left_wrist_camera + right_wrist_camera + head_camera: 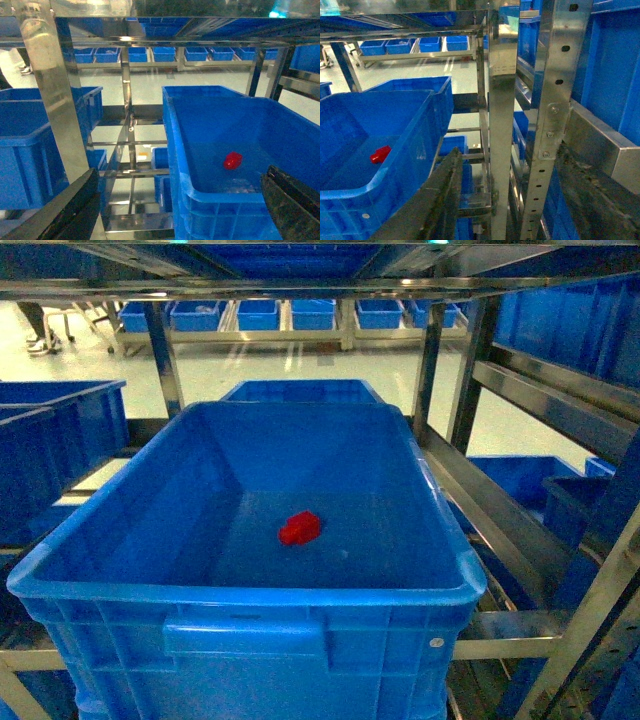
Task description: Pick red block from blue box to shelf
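The red block (300, 528) lies alone on the floor of a large dark blue ribbed crate (250, 592) standing on the shelf (436, 370), a silver steel rack. The block also shows in the left wrist view (232, 160) and the right wrist view (380, 154). Many blue boxes are in view. My left gripper (182, 170) hangs open in front of the crate's left front corner (172, 150), holding nothing. To the right of the crate (380, 192), my right gripper (510, 155) is open and empty, facing a shelf post (502, 125). Neither gripper appears in the head view.
More dark blue crates fill the rack: one at the left (60, 450), one behind (300, 390), some low at the right (520, 480). A far rack holds a row of crates (260, 313). Steel rails (500, 510) run along the right.
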Controlling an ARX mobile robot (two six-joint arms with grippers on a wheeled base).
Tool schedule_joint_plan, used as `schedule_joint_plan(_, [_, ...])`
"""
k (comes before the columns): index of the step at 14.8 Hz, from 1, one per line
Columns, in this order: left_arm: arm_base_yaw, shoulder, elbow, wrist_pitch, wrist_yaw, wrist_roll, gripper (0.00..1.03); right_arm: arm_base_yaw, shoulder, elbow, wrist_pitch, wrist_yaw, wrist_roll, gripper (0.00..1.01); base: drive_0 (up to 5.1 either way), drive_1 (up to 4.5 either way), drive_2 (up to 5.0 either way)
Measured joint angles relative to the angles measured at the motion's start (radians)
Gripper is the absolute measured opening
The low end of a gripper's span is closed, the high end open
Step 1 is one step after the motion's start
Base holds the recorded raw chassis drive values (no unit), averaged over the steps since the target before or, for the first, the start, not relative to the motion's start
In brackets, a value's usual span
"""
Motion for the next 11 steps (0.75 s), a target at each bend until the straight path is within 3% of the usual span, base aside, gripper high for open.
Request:
schedule_joint_plan(1, [0.000, 0.000, 0.000, 0.000, 0.000, 0.000, 0.98, 0.000, 0.000, 0.000, 0.000, 0.000, 0.000, 0.63, 0.0, 0.00, 0.0])
schedule_joint_plan(3, [0.000, 0.000, 0.000, 0.000, 0.000, 0.000, 0.98, 0.000, 0.000, 0.000, 0.000, 0.000, 0.000, 0.92, 0.0, 0.00, 0.0])
schedule_joint_plan(4, [0.000, 0.000, 0.000, 0.000, 0.000, 0.000, 0.98, 0.000, 0.000, 0.000, 0.000, 0.000, 0.000, 1.00, 0.0, 0.00, 0.0])
schedule_joint_plan(11, [0.000, 0.000, 0.000, 0.000, 0.000, 0.000, 0.98, 0.000, 0.000, 0.000, 0.000, 0.000, 0.000, 0.98, 0.0, 0.00, 0.0])
